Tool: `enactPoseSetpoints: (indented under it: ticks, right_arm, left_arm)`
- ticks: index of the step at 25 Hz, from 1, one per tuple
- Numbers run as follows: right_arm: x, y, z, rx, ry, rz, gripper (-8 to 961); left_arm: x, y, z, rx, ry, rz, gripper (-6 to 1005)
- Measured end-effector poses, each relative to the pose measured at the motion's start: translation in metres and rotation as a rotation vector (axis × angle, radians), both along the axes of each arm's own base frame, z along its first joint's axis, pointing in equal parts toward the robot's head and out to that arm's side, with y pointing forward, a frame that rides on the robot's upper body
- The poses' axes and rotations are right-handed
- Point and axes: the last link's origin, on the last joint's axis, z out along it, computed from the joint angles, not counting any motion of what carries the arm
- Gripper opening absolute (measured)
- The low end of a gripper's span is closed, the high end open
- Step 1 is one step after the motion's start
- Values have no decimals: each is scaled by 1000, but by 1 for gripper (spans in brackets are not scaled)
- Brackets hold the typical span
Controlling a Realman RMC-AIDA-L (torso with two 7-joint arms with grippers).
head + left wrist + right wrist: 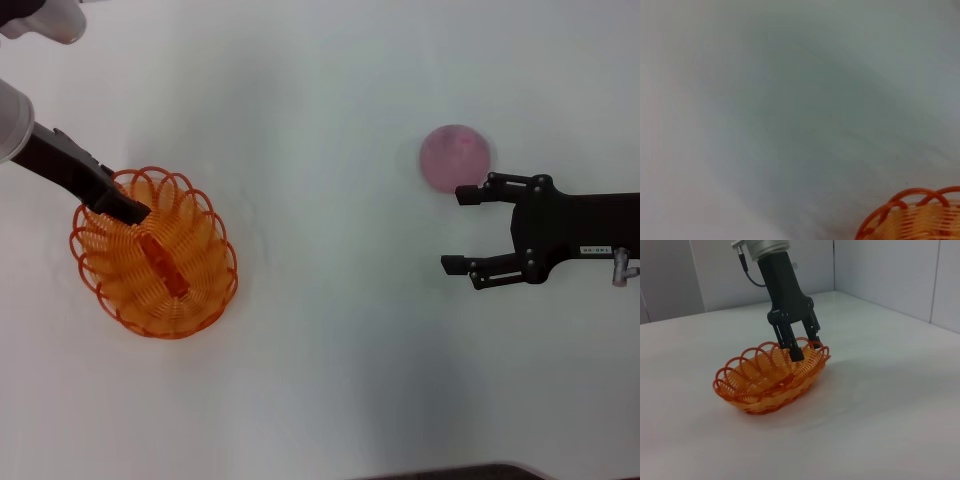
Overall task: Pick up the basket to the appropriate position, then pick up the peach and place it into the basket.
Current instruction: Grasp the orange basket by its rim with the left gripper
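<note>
You have a plain white table filling the head view, matte, with soft grey shadows under the arms; the right wrist view shows pale wall panels behind it, meeting at a corner. The orange basket sits on the left side of the table, its flat bar running along the bottom. Your left gripper reaches down at the basket's far-left rim, its fingers straddling the looped wire, one inside and one outside; they are still open around that rim, closing, and in the right wrist view that end of the basket sits slightly higher than the other. The peach lies on the right side, well apart from the basket. Your right gripper hovers just near of the peach, jaws spread wide and holding nothing, the far fingertip close beside the fruit.
</note>
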Motion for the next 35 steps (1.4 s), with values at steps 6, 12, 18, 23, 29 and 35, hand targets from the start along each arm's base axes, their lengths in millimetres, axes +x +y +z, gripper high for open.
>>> enactPoseSetpoints:
  ticks: [6,12,18,23,29,35]
  right_arm:
    - [0,0,0,1,-1,1,945]
    - [-1,0,0,-1,1,4,945]
    - [-1,1,0,0,0,4,945]
    - [-1,2,0,0,0,5,944]
    - [-1,2,0,0,0,5,944]
    - [-2,3,0,-1,3,2,944]
  left_arm:
    - [1,2,1,32,33,-8,560]
    - [2,3,1,33,34,-12,441]
    - [4,3,1,30,33,-14,321]
    - [4,3,0,32,32,-1,79]
    - [7,7,7,68,24,70,44]
    - [15,11,24,92,7,213,43]
